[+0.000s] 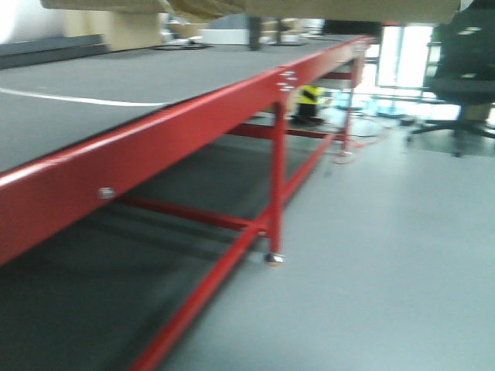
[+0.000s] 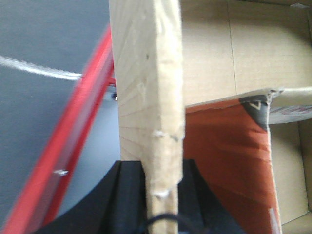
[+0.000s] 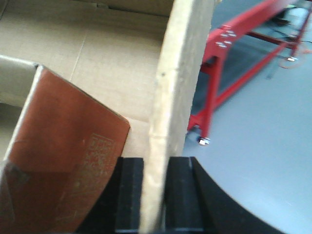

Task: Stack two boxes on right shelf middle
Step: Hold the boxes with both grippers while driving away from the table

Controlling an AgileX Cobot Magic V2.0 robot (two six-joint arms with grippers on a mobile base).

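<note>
Box (image 2: 234, 58) is held beside the red shelf frame (image 1: 232, 108); left pincer (image 2: 163, 170) and right pincer (image 3: 155, 165) are each pinching it.

Daylight pours in from the windows (image 1: 414, 54) beyond the far end of the red shelf frame (image 1: 155, 143), blown out white, leaving a pale sheen on the floor (image 1: 387, 255) beside it and soft shadow underneath. The background is motion-smeared; the cardboard edge (image 2: 146, 97) nearest the wrist cameras is fuzzy.
</note>
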